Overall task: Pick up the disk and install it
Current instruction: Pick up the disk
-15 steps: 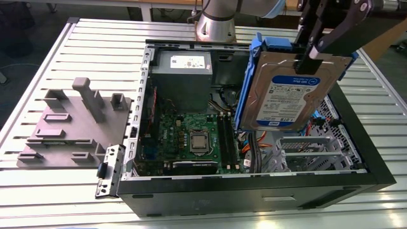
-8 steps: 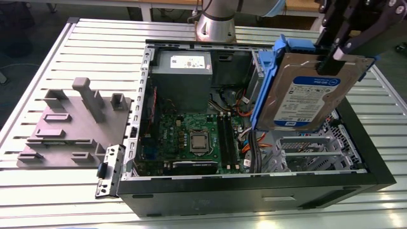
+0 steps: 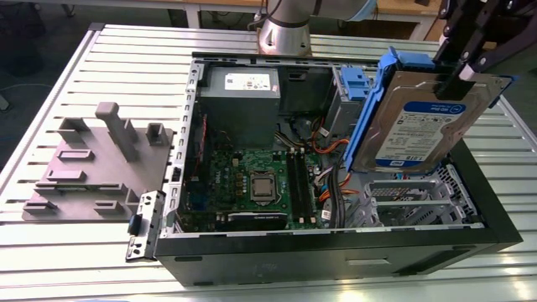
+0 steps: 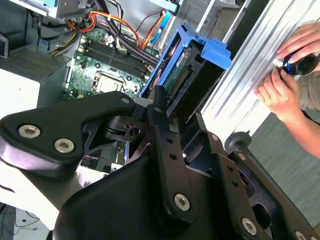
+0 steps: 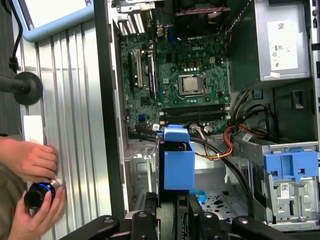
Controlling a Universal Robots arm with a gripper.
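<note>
**Disk held above the open computer case**

We see the gripper (image 3: pixel 456 80) closed on the upper end of the disk (image 3: pixel 417 129), with its black fingers pressed against the drive on either side. The disk hangs clear above the open computer case (image 3: pixel 336 251), at the exterior view's right. It is tilted, with its white-and-blue label turned toward the exterior camera and its blue rails framing both long edges. Beneath it lie the metal drive bays (image 3: pixel 411 198) of the case.

To the exterior view's left of the disk we note the green motherboard (image 3: pixel 248 182), and beyond it the grey power-supply box (image 3: pixel 239 97). A second blue caddy (image 3: pixel 354 83) sits in its metal cage just beside the held disk. The case rests on a slatted table (image 3: pixel 117 56), which also carries a grey fixture (image 3: pixel 92 167).

In the first wrist view the disk appears edge-on. There a person's hands (image 5: pixel 32 160) hold a small black cylinder (image 5: pixel 37 195) over the table, beside the case.
</note>
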